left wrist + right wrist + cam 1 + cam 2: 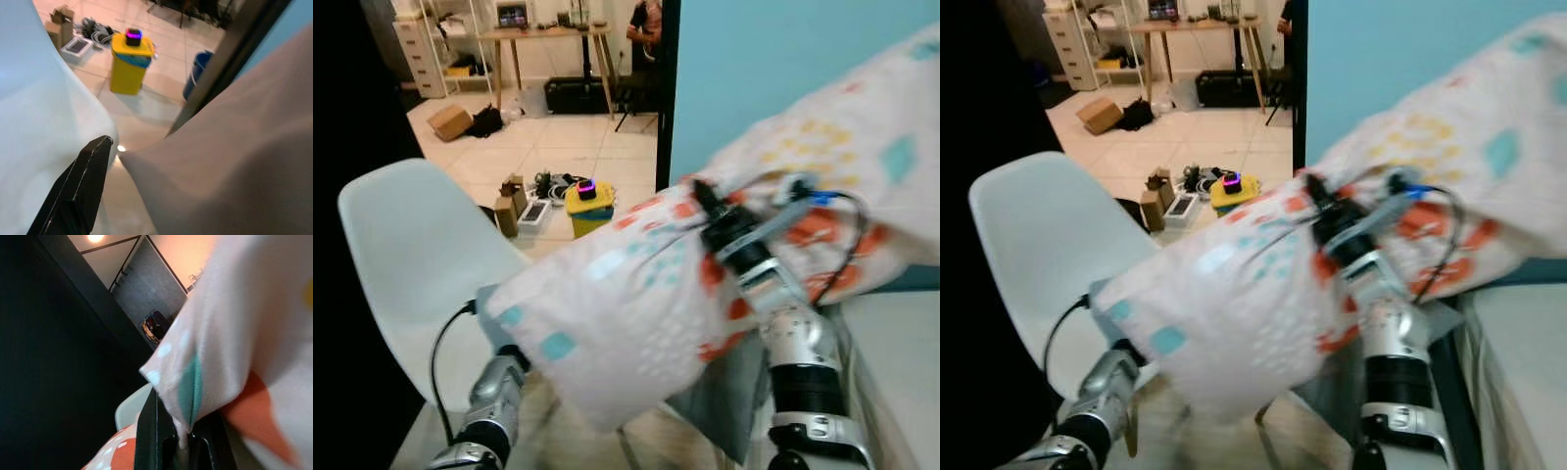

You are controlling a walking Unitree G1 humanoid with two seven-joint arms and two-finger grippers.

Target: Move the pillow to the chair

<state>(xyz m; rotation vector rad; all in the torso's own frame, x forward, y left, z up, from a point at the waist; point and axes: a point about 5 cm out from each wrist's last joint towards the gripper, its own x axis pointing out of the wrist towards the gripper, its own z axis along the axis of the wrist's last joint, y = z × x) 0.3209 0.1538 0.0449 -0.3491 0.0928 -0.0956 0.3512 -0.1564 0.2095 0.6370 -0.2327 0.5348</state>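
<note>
Here right gripper (178, 440) fingers pinch the pillow (636, 294) over the white chair (406, 255), tiled floor (558, 147) beyond.

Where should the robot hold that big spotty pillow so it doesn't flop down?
Best near the middle and at the low end, from underneath. The pillow is long and soft and sags in the middle, so one hold won't do. The right gripper has its jaws pinched on a fabric edge near the middle, while the left gripper props the low end beside the white chair.
</note>
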